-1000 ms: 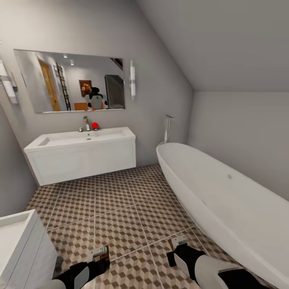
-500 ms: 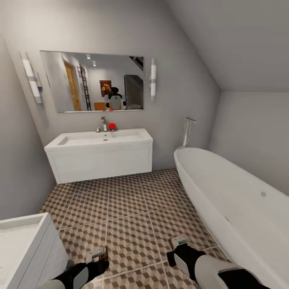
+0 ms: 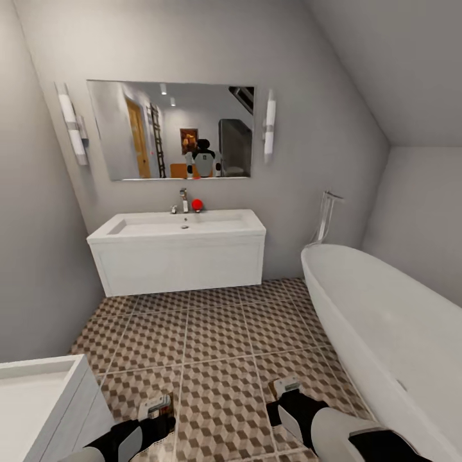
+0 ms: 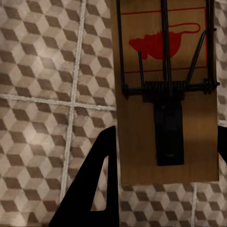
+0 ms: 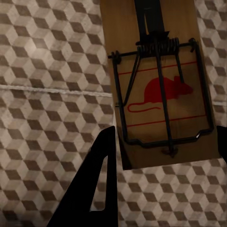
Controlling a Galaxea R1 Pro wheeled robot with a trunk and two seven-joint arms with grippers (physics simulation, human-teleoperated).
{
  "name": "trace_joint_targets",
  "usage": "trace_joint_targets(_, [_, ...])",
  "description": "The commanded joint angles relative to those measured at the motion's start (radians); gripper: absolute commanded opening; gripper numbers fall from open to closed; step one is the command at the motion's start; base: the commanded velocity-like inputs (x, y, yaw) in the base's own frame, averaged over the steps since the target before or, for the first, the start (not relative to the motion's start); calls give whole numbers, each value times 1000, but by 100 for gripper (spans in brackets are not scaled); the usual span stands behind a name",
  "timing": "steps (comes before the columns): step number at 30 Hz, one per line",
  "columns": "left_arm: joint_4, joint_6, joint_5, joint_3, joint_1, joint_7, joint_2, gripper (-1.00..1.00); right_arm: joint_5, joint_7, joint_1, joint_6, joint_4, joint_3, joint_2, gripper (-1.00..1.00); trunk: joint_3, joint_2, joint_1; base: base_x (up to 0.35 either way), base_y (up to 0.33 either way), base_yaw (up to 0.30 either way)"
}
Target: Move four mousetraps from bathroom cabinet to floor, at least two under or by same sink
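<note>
**Head view: a trap in each claw, sink dead ahead**

Head view facing the bathroom sink point(image 3: 176, 247) across the bathroom floor point(image 3: 218, 340), mirror point(image 3: 173, 128) right above it, bathtub point(image 3: 385, 333) off to its right. Well short of the sink: left gripper point(image 3: 156, 405) and right gripper point(image 3: 287, 386), low over the tiles. Left wrist: fingers clamped on a mousetrap point(image 4: 165, 90). Right wrist: same deal, clamped on another mousetrap point(image 5: 158, 85). Both traps up off the floor, red mouse print showing.
</note>
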Motion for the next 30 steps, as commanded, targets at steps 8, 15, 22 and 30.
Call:
trace_joint_targets(8, [-7, 4, 5, -9, 0, 3, 1, -100, -1, 1, 1, 4, 2, 5, -2, -100, -1, -1, 1, 323, 0, 7])
trace_joint_targets(15, [-13, 7, -2, -11, 0, 9, 0, -100, -44, 1, 47, -27, 2, -1, -49, -100, -1, -1, 1, 323, 0, 1])
trace_joint_targets(22, [-16, 16, -6, -17, -1, 11, -1, -100, -159, 0, 86, -55, 2, -2, -105, -100, -1, -1, 1, 323, 0, 0])
trace_joint_targets(30, [-16, 15, -7, -20, -1, 10, 1, -100, -171, -2, 129, -57, 2, -2, -111, -100, -1, -1, 1, 315, 0, 0])
